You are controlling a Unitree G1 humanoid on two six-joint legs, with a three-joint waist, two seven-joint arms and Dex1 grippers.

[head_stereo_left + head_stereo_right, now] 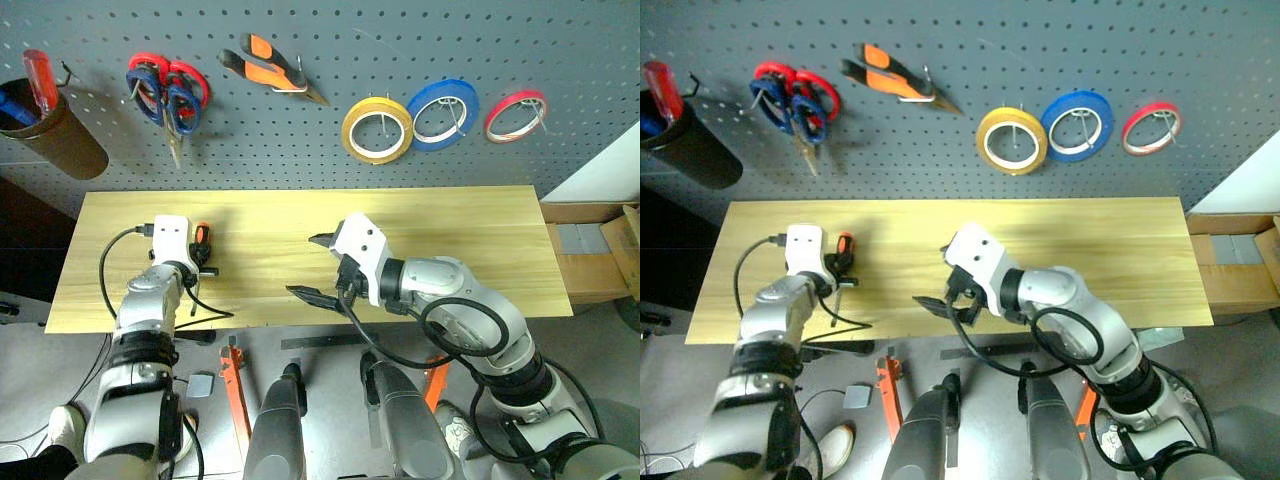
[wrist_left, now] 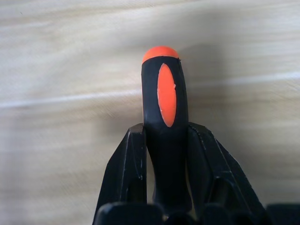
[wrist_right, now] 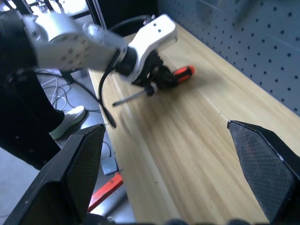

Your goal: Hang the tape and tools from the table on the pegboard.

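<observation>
One screwdriver (image 2: pixel 164 117) left on the bench (image 1: pixel 450 230), handle pinched in the left tool (image 2: pixel 164 154), right tool (image 1: pixel 318 265) wide and empty: lift straight, keep level toward the pegboard (image 1: pixel 400 40).

Bright even overhead light, soft shadows on table (image 1: pixel 450 240), right wrist view motion-blurred

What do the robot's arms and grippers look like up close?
Both arms are silver-grey metal segments with black joints and loose black cables looping beside them. Each wrist ends in a glossy white block. The left gripper and right gripper each have two black wedge-shaped fingers; the right one's pads carry a fine cross-hatched texture.
</observation>
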